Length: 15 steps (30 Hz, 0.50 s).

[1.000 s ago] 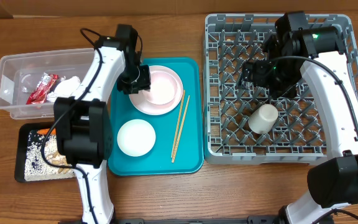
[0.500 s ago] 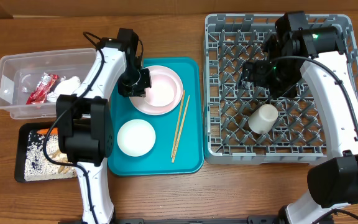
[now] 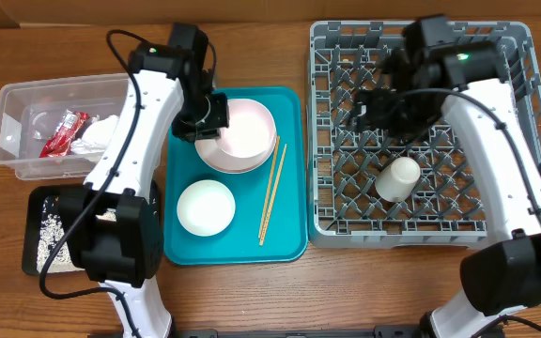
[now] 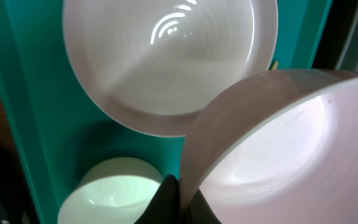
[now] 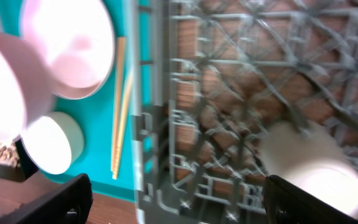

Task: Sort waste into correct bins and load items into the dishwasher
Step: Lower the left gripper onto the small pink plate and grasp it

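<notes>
My left gripper (image 3: 202, 123) is shut on the rim of a pale-pink bowl (image 3: 248, 126) and holds it tilted just above a pale-pink plate (image 3: 225, 163) on the teal tray. In the left wrist view the gripper (image 4: 180, 200) pinches the bowl (image 4: 278, 143) over the plate (image 4: 166, 62), with a white bowl (image 4: 107, 194) below. The white bowl (image 3: 205, 207) and the chopsticks (image 3: 272, 188) lie on the tray. My right gripper (image 3: 369, 108) is open and empty over the grey dish rack (image 3: 496, 221). A white cup (image 3: 397, 176) lies in the rack.
The clear tub (image 3: 12, 127) at far left holds a red wrapper (image 3: 62, 133) and a white wad (image 3: 97, 137). The black tray (image 3: 38, 235) below it holds rice crumbs, partly hidden by my left arm. The teal tray (image 3: 285, 239) sits between the tub and the rack.
My left gripper has lifted the pink bowl off the plate and tilted it. My right gripper has shifted a little to the left over the rack.
</notes>
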Each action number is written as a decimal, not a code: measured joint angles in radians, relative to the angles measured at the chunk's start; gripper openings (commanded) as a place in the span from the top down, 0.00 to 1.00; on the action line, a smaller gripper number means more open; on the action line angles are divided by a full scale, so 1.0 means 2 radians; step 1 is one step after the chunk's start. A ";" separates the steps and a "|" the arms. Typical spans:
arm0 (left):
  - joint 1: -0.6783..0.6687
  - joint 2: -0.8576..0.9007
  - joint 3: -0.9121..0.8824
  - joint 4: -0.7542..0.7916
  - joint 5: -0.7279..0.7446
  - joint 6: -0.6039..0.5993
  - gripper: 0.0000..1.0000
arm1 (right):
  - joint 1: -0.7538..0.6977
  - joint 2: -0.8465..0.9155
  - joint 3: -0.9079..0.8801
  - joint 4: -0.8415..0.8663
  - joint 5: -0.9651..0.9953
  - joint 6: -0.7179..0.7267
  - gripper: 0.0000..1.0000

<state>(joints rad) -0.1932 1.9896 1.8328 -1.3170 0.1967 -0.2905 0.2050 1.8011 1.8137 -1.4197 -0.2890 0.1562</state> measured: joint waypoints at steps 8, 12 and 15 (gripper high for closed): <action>-0.008 0.000 0.000 -0.031 0.021 0.017 0.96 | 0.095 0.000 0.000 0.060 0.002 -0.001 0.33; -0.008 0.000 0.000 -0.039 0.033 0.021 0.96 | 0.124 0.000 -0.005 0.094 0.012 0.002 0.33; -0.008 0.000 0.000 -0.040 0.048 0.029 0.96 | 0.139 0.000 -0.021 0.118 0.017 0.002 0.33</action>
<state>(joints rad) -0.2100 1.9896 1.8328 -1.3968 0.2935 -0.2329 0.4831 1.8011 1.7721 -1.1835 -0.2550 0.1612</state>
